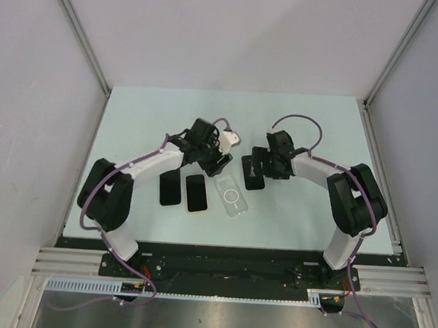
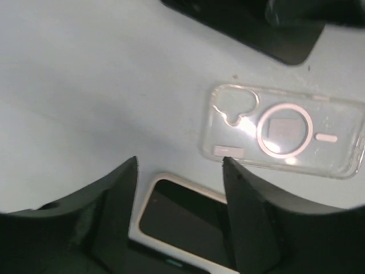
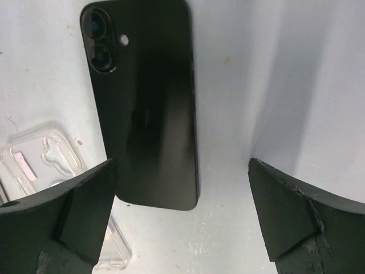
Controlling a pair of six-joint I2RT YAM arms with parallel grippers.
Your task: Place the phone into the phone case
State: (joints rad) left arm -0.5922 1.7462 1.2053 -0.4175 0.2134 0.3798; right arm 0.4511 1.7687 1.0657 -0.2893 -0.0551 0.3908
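Black phone (image 3: pixel 145 108) lies back-up on the surface (image 1: pixel 133 123), long axis near-to-far, lens end toward the far edge, just right of the clear phone case (image 1: pixel 231 197). Right gripper (image 3: pixel 182 165) hangs over the phone's near end, jaws wide, arm bent inward. Left gripper (image 2: pixel 179 164) also wide, above a white-rimmed phone (image 2: pixel 182 222) beside the case.

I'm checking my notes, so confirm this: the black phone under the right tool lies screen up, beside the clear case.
Not quite. The black phone under the right tool lies back up: the right wrist view shows its camera lenses and flash. It is beside the clear case.
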